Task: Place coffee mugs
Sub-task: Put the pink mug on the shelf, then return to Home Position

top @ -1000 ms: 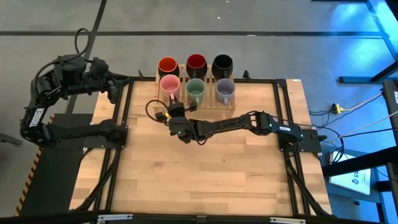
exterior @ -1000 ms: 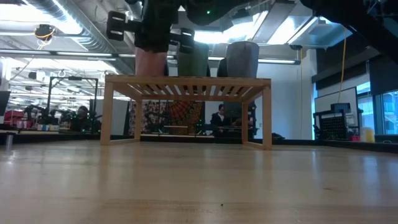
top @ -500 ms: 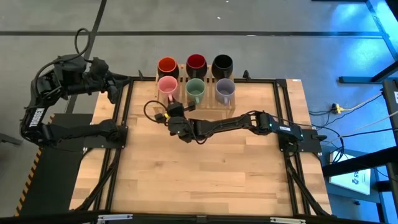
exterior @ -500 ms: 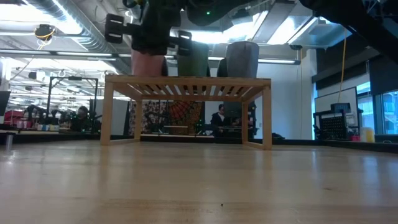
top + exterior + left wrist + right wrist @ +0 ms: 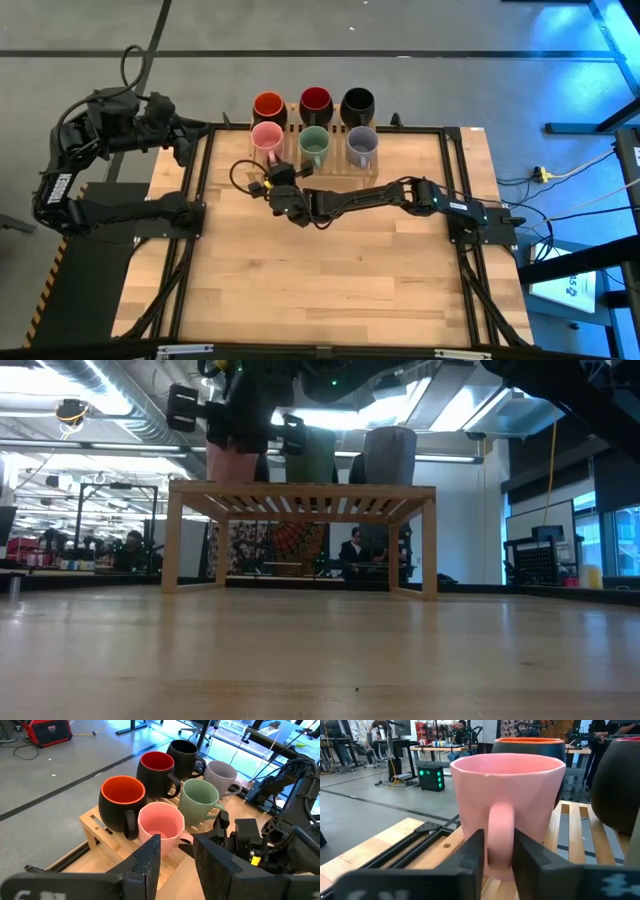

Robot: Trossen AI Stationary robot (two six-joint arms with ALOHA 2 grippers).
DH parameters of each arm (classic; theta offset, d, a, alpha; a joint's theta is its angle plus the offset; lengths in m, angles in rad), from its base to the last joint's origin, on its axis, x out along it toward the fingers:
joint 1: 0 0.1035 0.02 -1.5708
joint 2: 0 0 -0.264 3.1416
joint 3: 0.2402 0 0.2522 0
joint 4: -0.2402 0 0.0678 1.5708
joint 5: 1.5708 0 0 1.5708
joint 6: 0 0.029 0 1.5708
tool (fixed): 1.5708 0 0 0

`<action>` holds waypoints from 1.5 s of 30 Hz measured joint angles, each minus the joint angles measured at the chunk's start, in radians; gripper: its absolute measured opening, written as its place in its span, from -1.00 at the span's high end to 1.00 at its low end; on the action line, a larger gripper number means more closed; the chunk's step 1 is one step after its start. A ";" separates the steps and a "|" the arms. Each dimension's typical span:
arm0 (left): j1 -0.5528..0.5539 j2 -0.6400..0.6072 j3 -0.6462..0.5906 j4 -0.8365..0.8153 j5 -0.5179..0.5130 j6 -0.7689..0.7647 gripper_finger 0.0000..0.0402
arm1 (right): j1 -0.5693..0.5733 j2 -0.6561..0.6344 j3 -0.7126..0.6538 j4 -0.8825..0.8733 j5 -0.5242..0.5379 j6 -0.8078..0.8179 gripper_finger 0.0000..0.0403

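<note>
Right hand (image 5: 499,855) straddles the pink mug's (image 5: 267,136) handle on the wooden rack (image 5: 107,832), fingers narrowly parted; left hand (image 5: 176,857) waits, slightly parted.

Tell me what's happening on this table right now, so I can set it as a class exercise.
Six mugs stand in two rows on a low slatted wooden rack at the table's far edge. The right gripper reaches across to the pink mug, front left on the rack, with its fingers either side of the mug's handle. Whether they clamp it or have let go is unclear. The left gripper waits off the table's left corner, fingers apart, holding nothing.
</note>
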 joint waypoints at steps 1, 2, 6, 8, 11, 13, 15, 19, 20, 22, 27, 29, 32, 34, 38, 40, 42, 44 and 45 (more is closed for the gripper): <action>0.000 0.000 0.000 0.000 0.000 0.000 0.45 | 0.000 0.000 0.000 -0.001 -0.001 0.000 0.60; 0.000 0.000 0.000 0.000 0.000 0.000 0.45 | 0.000 0.000 0.000 0.000 0.001 0.000 0.54; 0.000 0.000 0.000 0.000 0.000 0.000 0.45 | 0.002 0.000 0.000 0.000 0.034 -0.002 0.29; 0.000 0.000 0.000 0.000 0.000 0.000 0.45 | 0.009 0.000 0.000 0.002 0.057 -0.013 0.18; 0.000 0.000 0.000 0.000 0.000 0.000 0.45 | 0.022 -0.008 -0.001 0.001 0.077 -0.043 0.06; 0.000 0.000 0.000 0.000 0.000 0.000 0.45 | 0.038 -0.028 -0.002 0.008 0.080 -0.063 0.02; 0.000 0.000 0.000 -0.002 0.003 0.001 0.45 | 0.059 -0.061 -0.001 0.016 0.075 -0.064 0.00; 0.000 -0.001 0.000 -0.001 0.015 0.035 0.45 | 0.109 -0.143 -0.002 0.125 0.020 -0.066 0.00; 0.000 -0.002 0.000 0.001 0.035 0.053 0.45 | 0.124 -0.170 -0.002 0.152 -0.012 -0.069 0.00; 0.000 -0.007 -0.005 0.020 0.103 0.091 0.45 | 0.149 -0.230 0.000 0.152 -0.119 -0.120 0.00; 0.000 -0.072 -0.132 0.219 0.386 0.082 0.46 | 0.164 -0.342 0.000 -0.141 -0.581 -0.041 0.11; 0.000 -0.115 -0.241 0.343 0.514 0.038 0.49 | 0.156 -0.370 -0.006 -0.235 -0.734 -0.014 0.24; 0.000 -0.199 -0.421 0.521 0.625 -0.017 0.60 | 0.155 -0.421 -0.053 -0.269 -0.850 -0.006 0.48; 0.000 -0.249 -0.533 0.639 0.689 -0.070 0.72 | 0.156 -0.465 -0.119 -0.260 -0.887 -0.006 0.67; -0.001 -0.306 -0.707 0.834 0.728 -0.139 0.96 | 0.158 -0.589 -0.352 -0.149 -0.919 -0.008 0.96; 0.000 -0.330 -0.770 0.910 0.735 -0.133 0.97 | 0.158 -0.671 -0.504 -0.047 -0.916 -0.006 0.94; -0.001 -0.351 -0.828 0.944 0.757 -0.117 0.97 | 0.158 -0.751 -0.659 0.091 -0.917 -0.006 0.89; -0.001 -0.365 -0.889 0.965 0.775 -0.088 0.99 | 0.158 -0.837 -0.811 0.184 -0.919 -0.008 0.88; -0.001 -0.368 -0.921 0.975 0.781 -0.082 0.99 | 0.158 -0.874 -0.881 0.239 -0.919 -0.007 0.89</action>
